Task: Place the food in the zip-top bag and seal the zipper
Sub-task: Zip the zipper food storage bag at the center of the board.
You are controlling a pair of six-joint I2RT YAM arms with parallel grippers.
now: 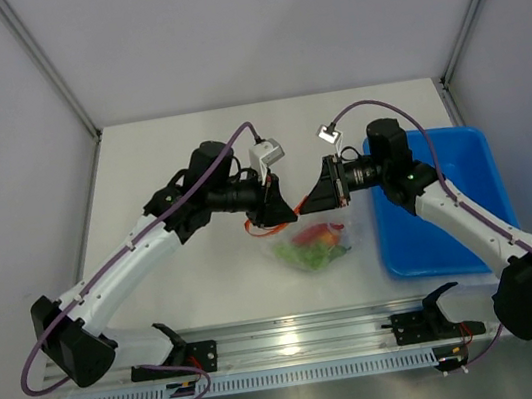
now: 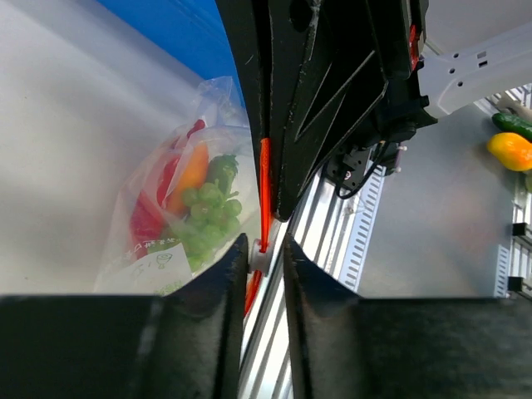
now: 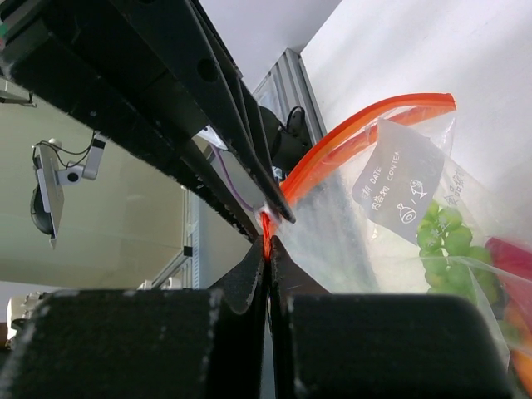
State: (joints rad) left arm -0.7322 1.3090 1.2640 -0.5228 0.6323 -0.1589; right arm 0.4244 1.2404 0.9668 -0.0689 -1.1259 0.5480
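Observation:
The zip-top bag (image 1: 316,248) hangs clear and crinkly between my two grippers, just above the table. Inside it lies the food: green grapes (image 2: 208,212), an orange piece (image 2: 193,170) and red pieces (image 2: 150,218); the grapes (image 3: 445,237) also show in the right wrist view. My right gripper (image 3: 268,241) is shut on one end of the orange-red zipper (image 3: 357,125). My left gripper (image 2: 266,245) straddles the zipper (image 2: 264,179) at its white slider (image 2: 259,259). The left finger touches the slider and a gap separates it from the right finger. In the top view the grippers (image 1: 283,209) (image 1: 322,196) nearly meet.
A blue tray (image 1: 439,202) lies on the table to the right of the bag, under the right arm. The aluminium rail (image 1: 298,336) runs along the near edge. A yellow toy (image 2: 511,151) and a green one (image 2: 515,125) lie beyond the rail.

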